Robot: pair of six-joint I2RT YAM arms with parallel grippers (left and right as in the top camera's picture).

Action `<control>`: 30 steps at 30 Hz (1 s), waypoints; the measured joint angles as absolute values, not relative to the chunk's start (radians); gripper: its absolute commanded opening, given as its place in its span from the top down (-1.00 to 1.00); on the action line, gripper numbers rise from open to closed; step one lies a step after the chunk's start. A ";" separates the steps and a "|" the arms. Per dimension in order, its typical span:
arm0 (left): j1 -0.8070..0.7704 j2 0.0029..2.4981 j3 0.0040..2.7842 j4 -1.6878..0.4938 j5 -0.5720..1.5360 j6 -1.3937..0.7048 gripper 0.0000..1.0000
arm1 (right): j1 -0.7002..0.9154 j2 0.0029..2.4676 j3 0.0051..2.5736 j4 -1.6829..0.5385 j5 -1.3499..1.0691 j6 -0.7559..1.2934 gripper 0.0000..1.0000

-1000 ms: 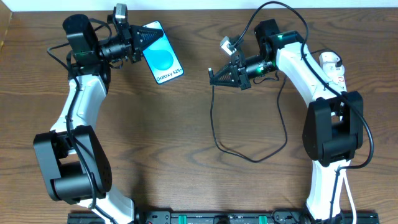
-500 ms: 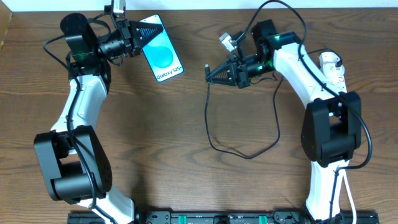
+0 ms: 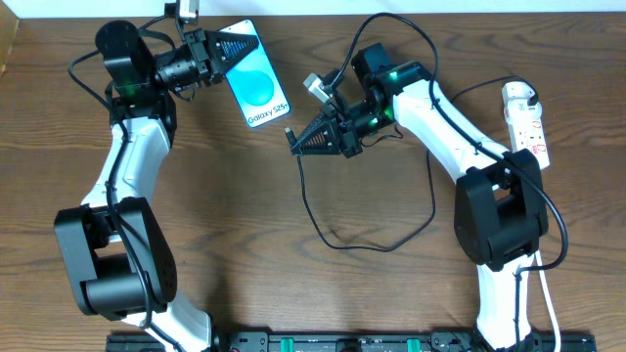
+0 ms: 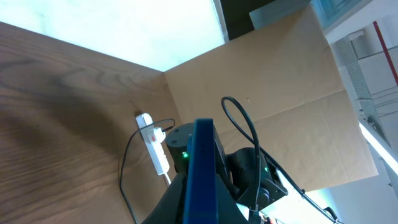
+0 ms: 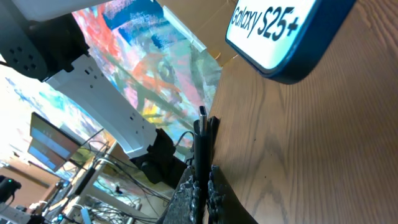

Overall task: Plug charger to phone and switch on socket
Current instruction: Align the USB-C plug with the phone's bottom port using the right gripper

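Note:
My left gripper (image 3: 223,56) is shut on the phone (image 3: 256,76), blue screen with "Galaxy S25" text, held at the table's far left-centre; in the left wrist view the phone (image 4: 200,168) shows edge-on between the jaws. My right gripper (image 3: 298,144) is shut on the charger's black plug tip (image 5: 203,134), just right of and below the phone's lower end (image 5: 292,37). The black cable (image 3: 337,235) loops down over the table and back up toward the right arm. The socket (image 3: 526,119), a white power strip, lies at the far right; it also shows in the left wrist view (image 4: 155,144).
A thick white cord (image 3: 540,293) runs down from the power strip along the right arm's base. A brown cardboard wall (image 4: 273,87) stands beyond the table's right edge. Bare wood table (image 3: 254,254) lies between the two arms.
My right gripper has moved left with the plug tip, from mid-right to close by the phone's lower end, dragging the cable loop along. The left gripper and phone rose slightly.

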State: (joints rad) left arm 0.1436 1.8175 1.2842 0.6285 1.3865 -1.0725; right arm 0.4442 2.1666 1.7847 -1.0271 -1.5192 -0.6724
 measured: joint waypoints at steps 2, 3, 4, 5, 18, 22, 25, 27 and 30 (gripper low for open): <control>0.144 1.818 1.284 0.628 1.386 -1.073 0.85 | 0.446 2.167 1.785 -1.027 -1.520 -0.672 0.98; 0.144 1.818 1.284 0.629 1.388 -1.073 0.85 | 0.447 2.167 1.785 -1.027 -1.520 -0.672 0.99; 0.144 1.818 1.284 0.629 1.390 -1.073 0.85 | 0.448 2.167 1.785 -1.027 -1.521 -0.672 0.98; 0.144 1.818 1.284 0.629 1.392 -1.073 0.86 | 0.448 2.167 1.785 -1.027 -1.523 -0.672 0.98; 0.126 1.818 1.284 0.629 1.409 -1.072 0.85 | 0.477 2.167 1.785 -0.940 -1.526 -0.621 0.98; 0.108 1.818 1.284 0.629 1.414 -1.072 0.85 | 0.477 2.167 1.785 -0.932 -1.526 -0.606 0.99; 0.104 1.818 1.284 0.629 1.419 -1.072 0.85 | 0.477 2.167 1.785 -0.930 -1.526 -0.601 0.98; 0.104 1.818 1.284 0.629 1.420 -1.072 0.85 | 0.477 2.167 1.784 -0.928 -1.526 -0.597 0.98; 0.104 1.818 1.284 0.629 1.423 -1.072 0.85 | 0.477 2.167 1.785 -0.926 -1.526 -0.594 0.98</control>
